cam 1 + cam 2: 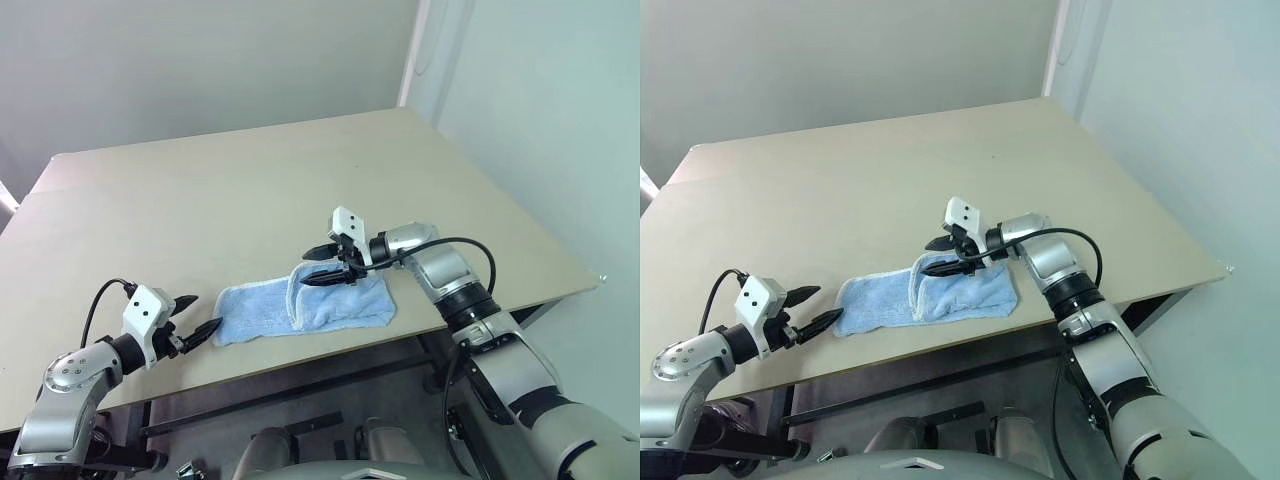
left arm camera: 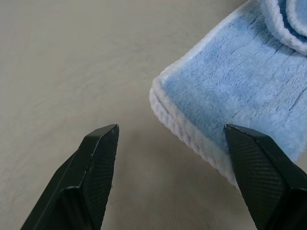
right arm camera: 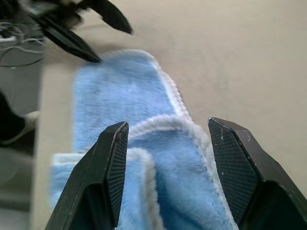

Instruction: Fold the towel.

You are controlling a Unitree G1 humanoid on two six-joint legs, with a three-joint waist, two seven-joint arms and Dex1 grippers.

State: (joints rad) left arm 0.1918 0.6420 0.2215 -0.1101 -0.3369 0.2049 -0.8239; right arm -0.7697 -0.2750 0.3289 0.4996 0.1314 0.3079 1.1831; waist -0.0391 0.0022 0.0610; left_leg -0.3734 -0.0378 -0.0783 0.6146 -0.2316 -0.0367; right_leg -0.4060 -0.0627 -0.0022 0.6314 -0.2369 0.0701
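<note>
While my left claw [image 1: 202, 316] waits with its fingers spread wide and nothing between them, just off the left end of the light-blue terry towel [image 1: 262, 309], that end lies flat near the front edge of the wooden table [image 1: 250, 190]. Further right the cloth is already partly doubled, a raised fold of its white-stitched edge standing near the middle, and my right claw [image 1: 322, 266] hovers over that fold with its fingers parted and, as far as I can see, gripping nothing. I judge the fold half done, the raised flap not yet laid flat and squared; I can read no label or writing anywhere.
</note>
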